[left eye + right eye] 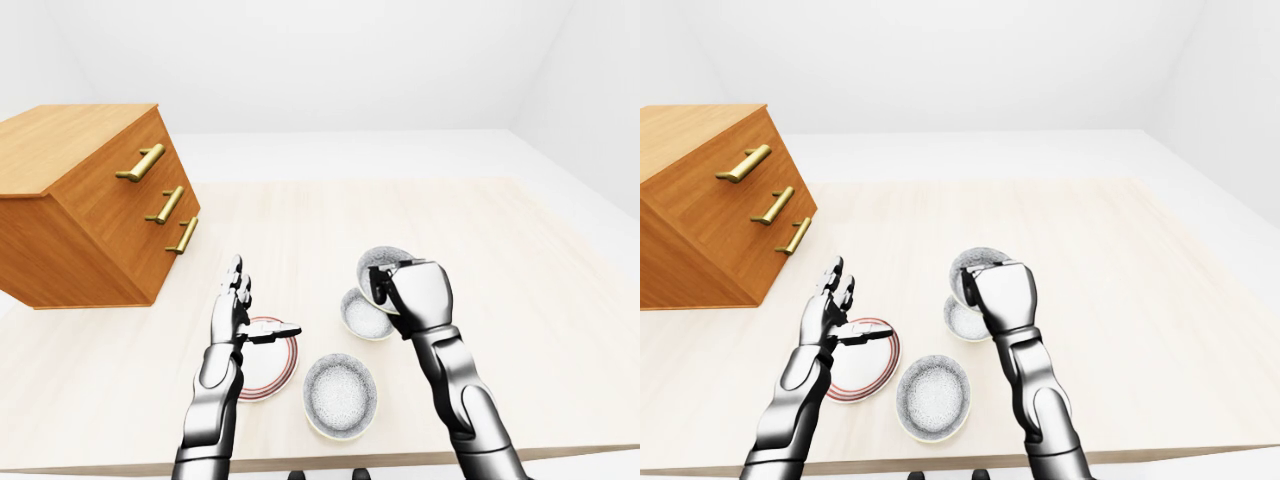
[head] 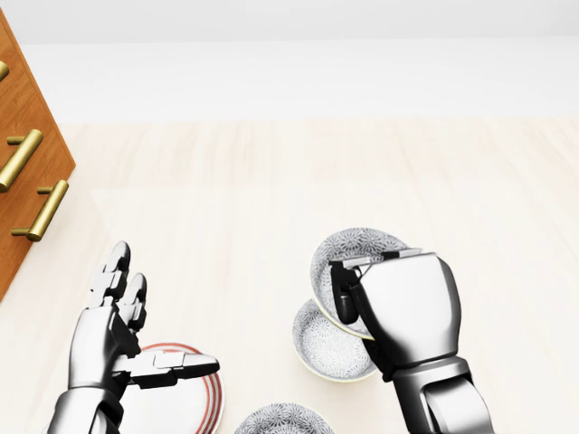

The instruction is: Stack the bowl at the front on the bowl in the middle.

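My right hand [image 2: 351, 287] is shut on the rim of a grey patterned bowl [image 2: 360, 246], holding it tilted in the air. Just below it a second patterned bowl [image 2: 327, 351] rests on the table, partly hidden by the hand. A third patterned bowl [image 1: 340, 396] lies lower in the left-eye view, near the table's bottom edge. My left hand [image 2: 149, 336] is open, fingers up and thumb out to the right, hovering over a white plate with a red rim [image 1: 270, 368].
A wooden drawer chest [image 1: 90, 200] with brass handles stands tilted at the upper left. The light wooden table [image 1: 520, 290] stretches to the right and top; its near edge runs along the bottom of the eye views.
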Controlling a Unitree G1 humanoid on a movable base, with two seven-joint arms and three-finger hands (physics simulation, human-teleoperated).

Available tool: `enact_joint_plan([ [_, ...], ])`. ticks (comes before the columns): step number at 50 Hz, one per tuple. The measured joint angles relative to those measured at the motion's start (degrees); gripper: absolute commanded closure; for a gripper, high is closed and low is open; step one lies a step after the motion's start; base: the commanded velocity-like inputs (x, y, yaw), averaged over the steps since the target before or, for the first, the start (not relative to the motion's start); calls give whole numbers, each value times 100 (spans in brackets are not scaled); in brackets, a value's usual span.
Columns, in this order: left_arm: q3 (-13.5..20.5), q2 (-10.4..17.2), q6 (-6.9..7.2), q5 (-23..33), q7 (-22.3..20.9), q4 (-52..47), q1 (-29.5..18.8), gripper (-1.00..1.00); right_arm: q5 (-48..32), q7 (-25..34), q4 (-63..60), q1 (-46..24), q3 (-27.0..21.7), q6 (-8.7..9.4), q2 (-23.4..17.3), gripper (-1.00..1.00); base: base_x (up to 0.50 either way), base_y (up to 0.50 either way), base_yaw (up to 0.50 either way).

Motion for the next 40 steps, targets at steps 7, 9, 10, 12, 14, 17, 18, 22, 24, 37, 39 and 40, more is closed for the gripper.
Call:
enact_joint_plan([
  [7,-5,-3,0,11,-5,31,-1,-100,14,-120,169,71,98,0,33,100,0,0,0],
  [9,-6,-3,0,14,-7,45,-2,-100,20,-150,212,83,118,0,38,100,0,0,0],
  [10,-7,-4,0,15,-7,47,-2,-100,24,-165,233,88,127,0,40,100,0,0,0],
  [12,-9,-4,0,17,-7,49,-1,-100,32,-189,268,96,142,0,44,100,0,0,0],
  [14,-10,-5,0,18,-7,50,0,-100,39,-210,295,106,156,0,48,100,0,0,0],
  [17,-13,-6,0,20,-7,46,3,-100,51,-236,327,120,175,0,54,100,0,0,0],
  [18,-13,-6,0,21,-7,45,3,-100,57,-243,334,128,182,0,58,100,0,0,0],
  [22,-16,-7,0,23,-7,49,5,-100,69,-282,370,157,217,0,72,100,0,0,0],
  [24,-16,-8,0,25,-7,52,4,-100,74,-301,391,168,234,0,76,100,0,0,0],
  [37,-24,-11,0,34,-6,56,6,-100,28,-417,521,214,311,0,85,100,0,0,0],
  [39,-25,-11,0,35,-6,58,6,-100,19,-437,547,217,319,0,84,100,0,0,0],
  [40,-25,-11,0,36,-6,58,6,-100,16,-446,559,218,323,0,84,100,0,0,0],
])
